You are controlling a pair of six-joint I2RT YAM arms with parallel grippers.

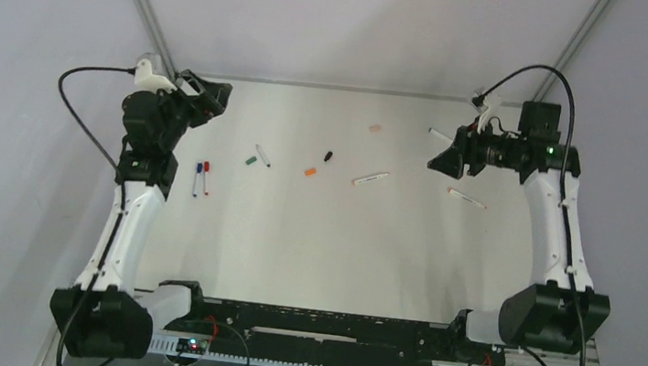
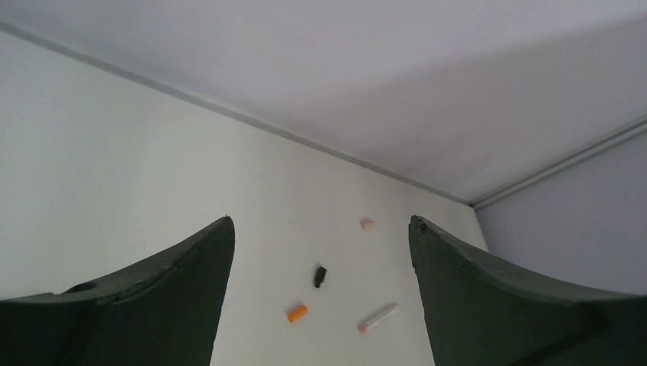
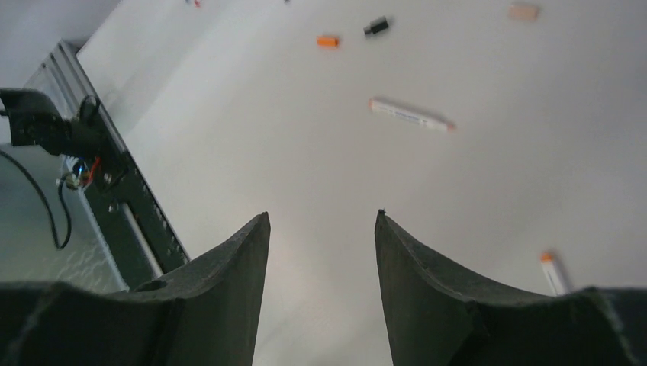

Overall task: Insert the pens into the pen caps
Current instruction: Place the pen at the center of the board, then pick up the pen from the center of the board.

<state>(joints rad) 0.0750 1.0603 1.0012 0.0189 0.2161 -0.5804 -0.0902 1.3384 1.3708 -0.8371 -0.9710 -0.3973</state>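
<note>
**Top view with both wrist views.** The white table point(image 1: 339, 258) is carrying the left arm point(image 1: 128, 216), which is reaching toward the far left corner, and the right arm point(image 1: 556, 219), which is reaching toward the far right.

**Grippers.**
- The left gripper point(image 1: 208, 96) point(image 2: 320, 223) is hovering over the table with its jaws spread wide, holding and touching nothing.
- The right gripper point(image 1: 445, 160) point(image 3: 322, 215) is hovering empty too, with its jaws parted less widely.

**Pens, all lying flat on the table.**
- The blue-ended pen point(image 1: 196, 179) and the red-ended pen point(image 1: 206, 177) are lying side by side near the left arm. Their long axes are running near-to-far and their coloured ends are pointing at the far edge.
- The left-centre pen point(image 1: 263, 156) is slanting from far-left to near-right.
- The central pen point(image 1: 371, 178) point(image 2: 378, 318) point(image 3: 412, 116) is slanting from near-left to far-right, its orange-tinted end pointing near-left.
- The orange-tipped pen point(image 1: 466, 198) point(image 3: 555, 271) is lying near the right gripper on its near side, with its tip pointing left.
- The sixth pen point(image 1: 441, 136) is lying just beside the right gripper on its far side. Its end colour cannot be told.

**Caps.**
- The green cap point(image 1: 251, 162) is lying just left of the left-centre pen.
- The orange cap point(image 1: 310, 171) point(image 2: 297, 313) point(image 3: 328, 41) and the black cap point(image 1: 328, 157) point(image 2: 320, 276) point(image 3: 376, 27) are lying near each other at mid-table.
- The pinkish cap point(image 1: 374, 128) point(image 2: 368, 224) point(image 3: 523, 11) is lying apart from them, toward the far edge.
</note>
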